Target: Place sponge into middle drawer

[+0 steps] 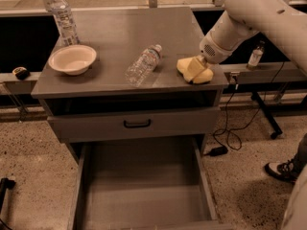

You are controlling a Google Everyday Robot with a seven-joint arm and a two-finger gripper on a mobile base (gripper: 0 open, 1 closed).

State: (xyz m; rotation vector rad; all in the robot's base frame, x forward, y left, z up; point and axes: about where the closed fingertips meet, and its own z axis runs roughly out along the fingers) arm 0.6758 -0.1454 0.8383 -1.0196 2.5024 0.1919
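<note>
Slanting down from the upper right, my white arm [249,13] has the tool [195,67] right at the sponge [206,77], which lies on the front right corner of the grey table [120,32]. The tool touches the sponge's upper side, but I cannot tell whether it is open or closed on it. The pale yellow block lies flat. Its long axis runs roughly left to right along the table's front edge, with the right end a little nearer the edge. Part of it is covered by the tool.

Below, the middle drawer [144,176] stands pulled out, its bare grey floor facing up, well apart from the sponge. Above it sits a shut drawer front with a small black handle [136,123].

Just left of the sponge a clear plastic bottle [143,64] lies on its side, cap pointing to the back right. A pale bowl [73,59] rests near the left edge, and an upright water bottle [62,16] stands behind it. No writing on either bottle's label can be read.
</note>
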